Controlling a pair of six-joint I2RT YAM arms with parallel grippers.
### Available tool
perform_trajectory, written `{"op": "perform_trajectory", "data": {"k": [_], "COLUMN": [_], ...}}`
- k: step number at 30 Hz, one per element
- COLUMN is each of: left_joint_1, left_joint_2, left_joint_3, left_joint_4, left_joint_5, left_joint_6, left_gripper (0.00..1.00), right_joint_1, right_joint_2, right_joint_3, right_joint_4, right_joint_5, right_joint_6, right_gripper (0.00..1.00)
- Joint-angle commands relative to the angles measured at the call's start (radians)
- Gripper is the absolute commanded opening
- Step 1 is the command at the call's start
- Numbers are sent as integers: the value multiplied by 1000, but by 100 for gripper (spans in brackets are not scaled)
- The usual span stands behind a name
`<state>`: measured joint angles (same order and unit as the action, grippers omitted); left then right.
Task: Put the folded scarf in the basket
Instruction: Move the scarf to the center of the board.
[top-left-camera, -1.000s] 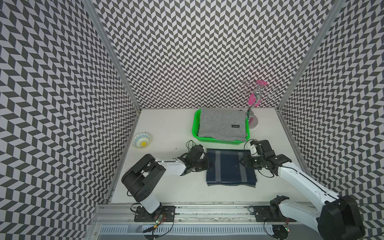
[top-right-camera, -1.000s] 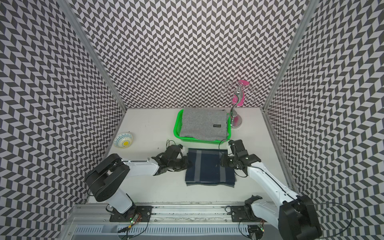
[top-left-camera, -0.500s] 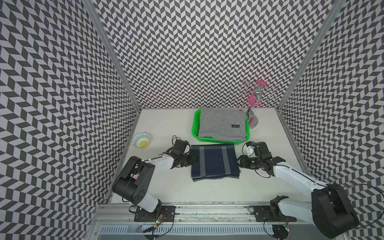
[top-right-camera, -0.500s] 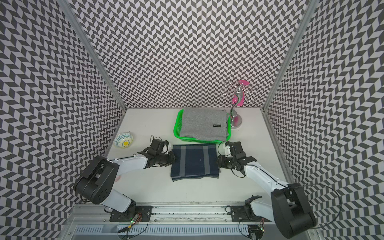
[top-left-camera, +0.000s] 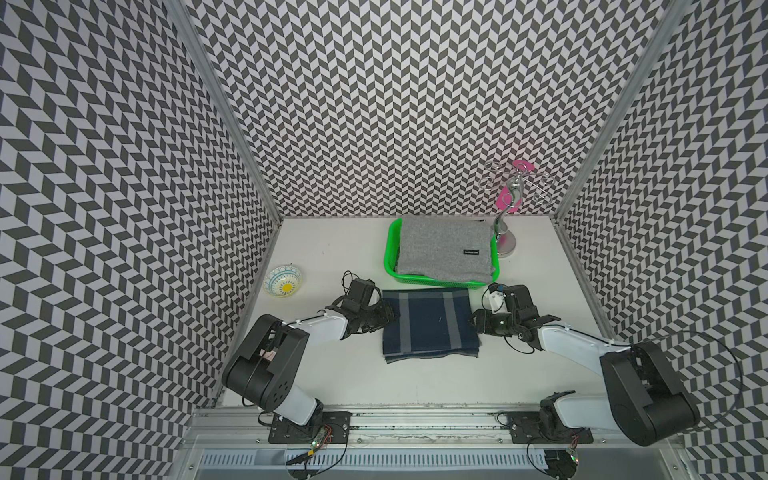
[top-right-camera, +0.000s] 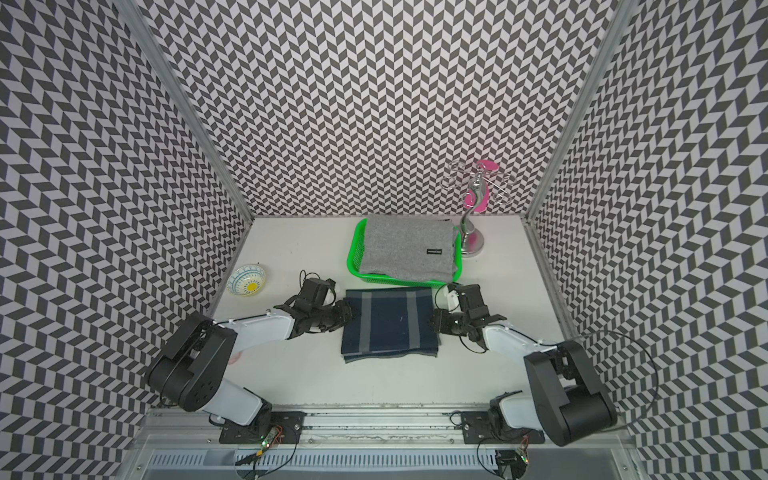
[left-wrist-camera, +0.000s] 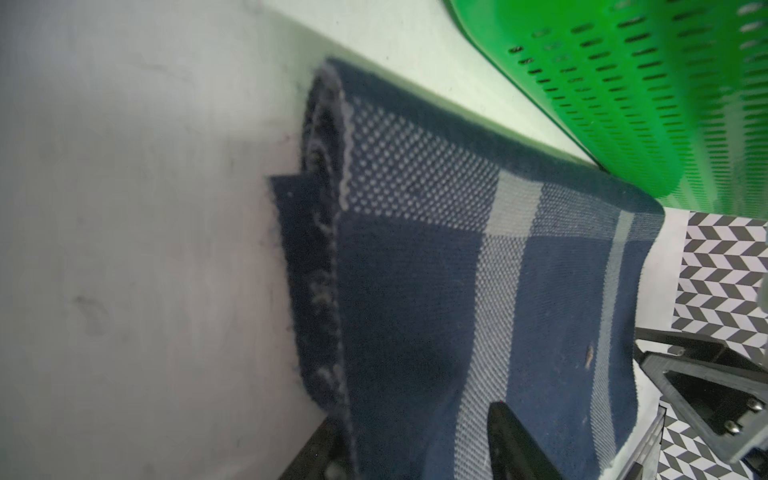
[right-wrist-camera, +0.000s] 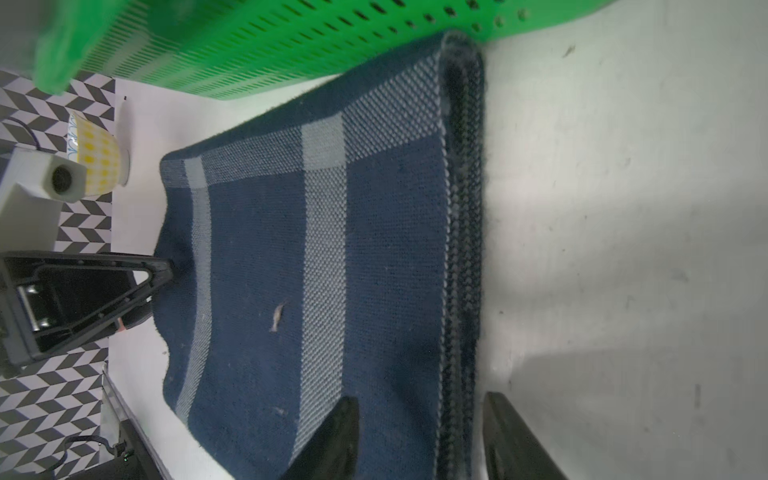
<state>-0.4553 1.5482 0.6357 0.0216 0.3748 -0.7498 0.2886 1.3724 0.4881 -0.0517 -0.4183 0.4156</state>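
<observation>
- Near the worktop's (top-left-camera: 332, 374) middle, the folded scarf (top-left-camera: 430, 324) lies flat outside the basket (top-left-camera: 390, 249), its back edge against the basket's near wall.
- It is nearly square and lies square to the worktop's edges; its pale stripes run front to back.
- The left gripper (top-left-camera: 388, 322) and right gripper (top-left-camera: 473, 325) straddle its side edges, jaws parted and clamping nothing.
- A folded grey cloth (top-left-camera: 442, 249) fills the basket.
- A metal stand (top-left-camera: 505, 245) is at the basket's right end, and a bowl (top-left-camera: 283, 281) sits by the left edge.
</observation>
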Motion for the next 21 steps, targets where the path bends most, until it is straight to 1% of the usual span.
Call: {"op": "perform_trajectory", "data": {"k": [1,4,6,10,12,15,18,20,21], "left_joint_1": [-17,-28,-35,-45,-45,-46,-45,-45,-46], "left_joint_2": [21,19,22,23,24,33,30,21,14], "left_joint_3": [-22,-30,-31,-36,-35,-32,-34,-44,-51], "left_joint_4": [11,15,18,26,29,33,21,21,20], "left_joint_5": [-2,0,4,7,9,20,19,21,21], "left_joint_6": [-11,-22,-23,-25,-23,-16,-11,-14,-16], "left_gripper": [57,57,56,55,53,51,50,50,51], "right_joint_1": [-6,-5,7,70,87,88,90,93,93], "right_joint_2": [27,52,43,-3,-1,8,-19,-65,-91], "right_joint_3": [-26,-20,-29,-102,-120,-118,-110,-130,-143], "right_joint_4": [93,99,94,130,130,124,61,27,18], "right_joint_5": [0,-14,-27,-32,-31,-25,-30,-33,-33], "right_joint_6": [21,27,50,100,104,94,103,124,128], "right_gripper": [52,50,46,41,35,19,11,12,17]}}
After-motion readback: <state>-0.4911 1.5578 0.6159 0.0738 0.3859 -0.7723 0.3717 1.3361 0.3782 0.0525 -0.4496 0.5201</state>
